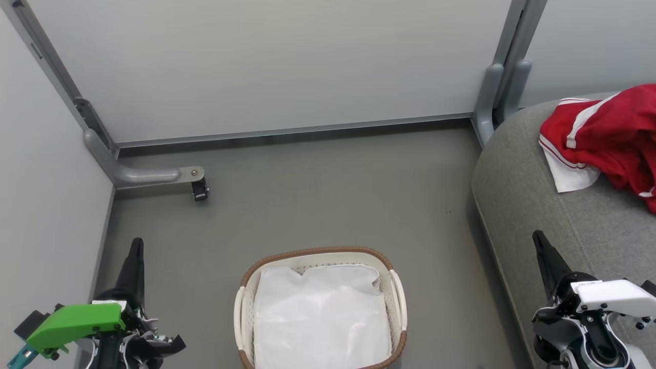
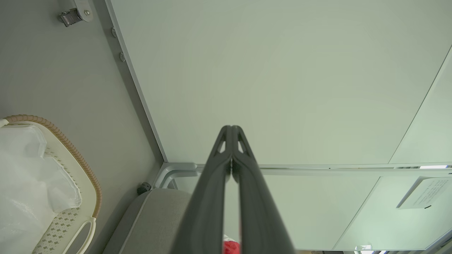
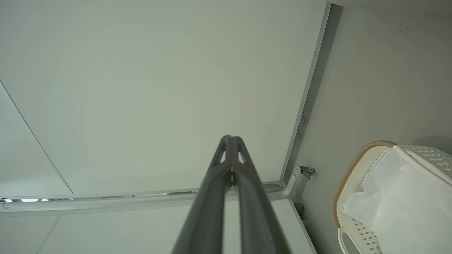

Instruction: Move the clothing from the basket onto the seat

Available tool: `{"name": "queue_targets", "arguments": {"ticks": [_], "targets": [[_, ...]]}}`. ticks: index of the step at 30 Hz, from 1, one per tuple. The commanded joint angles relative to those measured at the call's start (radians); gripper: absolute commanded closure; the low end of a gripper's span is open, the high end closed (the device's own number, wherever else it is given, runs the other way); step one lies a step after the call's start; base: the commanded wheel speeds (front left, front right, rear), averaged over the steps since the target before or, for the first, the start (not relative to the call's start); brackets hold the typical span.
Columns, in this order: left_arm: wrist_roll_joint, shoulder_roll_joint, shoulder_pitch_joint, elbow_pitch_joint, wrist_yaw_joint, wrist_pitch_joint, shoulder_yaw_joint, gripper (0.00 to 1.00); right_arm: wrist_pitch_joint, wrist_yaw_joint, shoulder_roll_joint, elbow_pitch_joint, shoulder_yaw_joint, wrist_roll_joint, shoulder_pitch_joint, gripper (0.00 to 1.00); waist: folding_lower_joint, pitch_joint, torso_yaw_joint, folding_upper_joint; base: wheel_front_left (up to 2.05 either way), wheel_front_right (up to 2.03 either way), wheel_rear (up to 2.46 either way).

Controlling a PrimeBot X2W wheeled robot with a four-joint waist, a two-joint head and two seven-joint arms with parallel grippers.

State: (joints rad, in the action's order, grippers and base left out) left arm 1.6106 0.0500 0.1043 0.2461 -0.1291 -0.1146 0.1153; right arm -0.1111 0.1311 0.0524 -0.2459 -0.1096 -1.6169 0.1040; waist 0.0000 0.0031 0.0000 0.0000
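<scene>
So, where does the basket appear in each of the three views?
Head view: basket at bottom centre, its near end cut off.
Left wrist view: basket at the lower left edge, partly cut off.
Right wrist view: basket in the lower right corner, partly cut off.
Shared landmark: the small castor bracket.

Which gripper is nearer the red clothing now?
Right. The right gripper is at the seat's edge, short of the clothing; the left gripper is far across, past the basket.
</scene>
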Motion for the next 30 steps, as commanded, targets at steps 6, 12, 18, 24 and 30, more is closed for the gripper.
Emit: {"name": "queue_targets", "arguments": {"ticks": [6, 12, 18, 24, 30], "targets": [[0.004, 0.0, 0.01, -0.002, -0.005, -0.003, 0.001, 1.0, -0.004, -0.001, 0.002, 0.003, -0.003, 0.002, 0.008, 1.0, 0.0, 0.0, 0.0, 0.0, 0.0, 0.0, 0.0], [0.004, 0.0, 0.01, -0.002, -0.005, -0.003, 0.001, 1.0, -0.004, -0.001, 0.002, 0.003, -0.004, 0.003, 0.008, 1.0, 0.0, 0.0, 0.0, 0.0, 0.0, 0.0, 0.0], [0.004, 0.0, 0.01, -0.002, -0.005, -0.003, 0.001, 1.0, -0.004, -0.001, 0.002, 0.003, -0.004, 0.003, 0.008, 1.0, 0.0, 0.0, 0.0, 0.0, 0.0, 0.0, 0.0], [0.004, 0.0, 0.01, -0.002, -0.005, -0.003, 0.001, 1.0, -0.005, -0.001, 0.001, 0.003, -0.004, 0.004, 0.008, 1.0, 0.0, 0.0, 0.0, 0.0, 0.0, 0.0, 0.0], [0.004, 0.0, 0.01, -0.002, -0.005, -0.003, 0.001, 1.0, -0.004, -0.001, 0.001, 0.003, -0.005, 0.004, 0.008, 1.0, 0.0, 0.0, 0.0, 0.0, 0.0, 0.0, 0.0]]}}
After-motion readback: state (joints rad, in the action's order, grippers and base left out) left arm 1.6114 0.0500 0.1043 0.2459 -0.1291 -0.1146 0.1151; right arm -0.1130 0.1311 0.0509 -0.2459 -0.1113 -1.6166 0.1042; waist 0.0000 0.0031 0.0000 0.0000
